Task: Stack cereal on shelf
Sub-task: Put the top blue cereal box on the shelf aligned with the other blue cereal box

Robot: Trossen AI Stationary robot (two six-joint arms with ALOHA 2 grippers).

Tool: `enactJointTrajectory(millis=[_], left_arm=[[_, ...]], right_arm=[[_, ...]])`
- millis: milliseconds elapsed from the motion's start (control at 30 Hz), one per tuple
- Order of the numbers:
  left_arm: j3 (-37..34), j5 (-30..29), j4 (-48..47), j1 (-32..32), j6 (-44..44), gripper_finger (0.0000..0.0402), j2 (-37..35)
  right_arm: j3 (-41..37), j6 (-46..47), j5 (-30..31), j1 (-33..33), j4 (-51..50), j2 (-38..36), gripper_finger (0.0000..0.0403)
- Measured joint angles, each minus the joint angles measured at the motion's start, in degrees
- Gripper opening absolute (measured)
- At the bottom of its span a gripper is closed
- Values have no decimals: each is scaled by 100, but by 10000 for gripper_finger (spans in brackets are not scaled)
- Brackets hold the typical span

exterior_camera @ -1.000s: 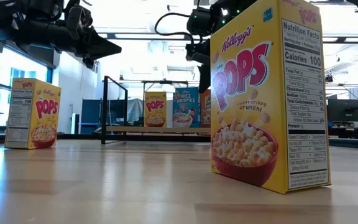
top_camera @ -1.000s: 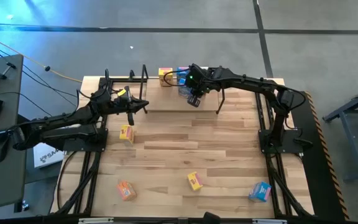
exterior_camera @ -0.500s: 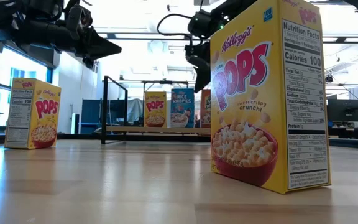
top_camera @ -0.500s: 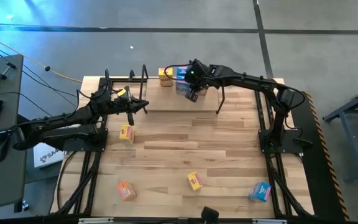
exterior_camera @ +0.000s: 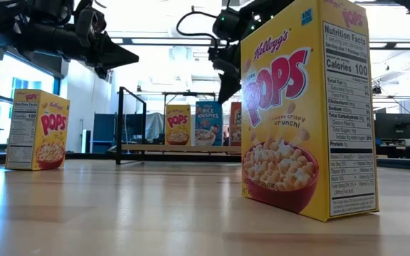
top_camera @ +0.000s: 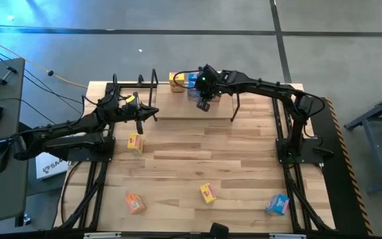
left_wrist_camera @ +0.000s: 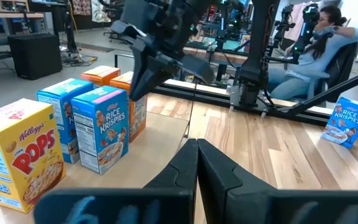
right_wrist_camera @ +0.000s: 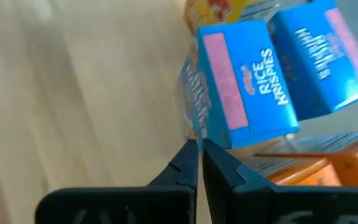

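Got five cereal boxes (left_wrist_camera: 102, 127) on the shelf (top_camera: 178, 109) so far, four still on the table (top_camera: 197, 162), both grippers pinched empty.

1. I see my left gripper (left_wrist_camera: 197, 163) with its fingers pressed together.
2. On the shelf (left_wrist_camera: 166, 134) stand a yellow Pops box (left_wrist_camera: 18, 152) and two blue Rice Krispies boxes (left_wrist_camera: 103, 127).
3. The right gripper (left_wrist_camera: 166, 59) hangs above them.
4. A person (left_wrist_camera: 325, 43) sits behind.

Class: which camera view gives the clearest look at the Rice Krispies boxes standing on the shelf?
The left wrist view: one blue Rice Krispies box shows its full front, the other partly hidden behind it, beside the yellow Pops box. The right wrist view catches them close but tilted; the low view shows one, far off; the high view only tops.
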Motion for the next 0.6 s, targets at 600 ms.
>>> enactJointTrajectory(millis=[600], left_arm=[[0,-43,-60,-2,14,0,0]], right_arm=[[2,-316,51,-53,247,30,2]])
